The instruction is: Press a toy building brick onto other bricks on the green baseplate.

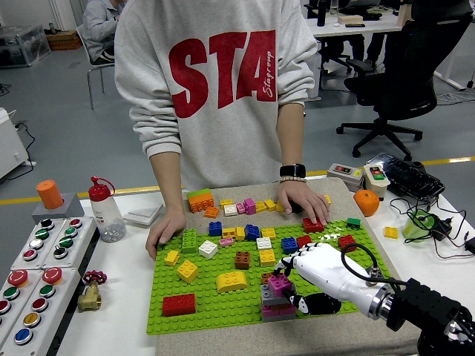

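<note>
Glossy white plastic robot hand (300, 283), studded green plastic baseplate (204, 293), matt beige cloth mat (341, 194).

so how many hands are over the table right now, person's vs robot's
person's bare hands: 2
white robot right hand, gripping the small pink plastic brick: 1
total: 3

Baseplate (223, 311) lies at lower centre of frame, loose bricks (237, 230) spread over its upper half. Brick stack (277, 297) stands near its lower right edge. Button panel (37, 274) at lower left; bottle (106, 211) above it.
</note>
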You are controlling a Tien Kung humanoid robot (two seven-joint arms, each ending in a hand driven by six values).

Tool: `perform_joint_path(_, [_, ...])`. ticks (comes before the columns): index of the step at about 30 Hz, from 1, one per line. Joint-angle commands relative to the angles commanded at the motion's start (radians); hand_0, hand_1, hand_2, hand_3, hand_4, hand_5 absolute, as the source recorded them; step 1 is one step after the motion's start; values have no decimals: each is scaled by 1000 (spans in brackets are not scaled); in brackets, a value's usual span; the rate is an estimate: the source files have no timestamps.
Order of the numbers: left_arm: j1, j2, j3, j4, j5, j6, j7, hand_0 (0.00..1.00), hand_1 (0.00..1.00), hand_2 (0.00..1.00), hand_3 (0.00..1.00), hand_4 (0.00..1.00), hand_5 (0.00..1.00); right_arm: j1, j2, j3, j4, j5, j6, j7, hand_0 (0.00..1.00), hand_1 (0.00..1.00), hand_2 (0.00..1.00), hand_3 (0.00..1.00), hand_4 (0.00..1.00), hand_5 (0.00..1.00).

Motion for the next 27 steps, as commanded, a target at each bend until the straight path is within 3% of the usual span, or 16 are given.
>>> perform_joint_path(18, [-3, 1, 4, 1, -4, -1, -2, 633, 596, 607, 404, 296, 944, -1, 4, 4, -14, -15, 3, -23, 701, 642, 607, 626, 558, 261])
perform_joint_path(27, [-3, 0, 2, 1, -4, 1, -2, 633, 596, 607, 405, 296, 945, -1, 4, 7, -10, -13, 40, -1, 718, 648, 622, 661, 614, 316])
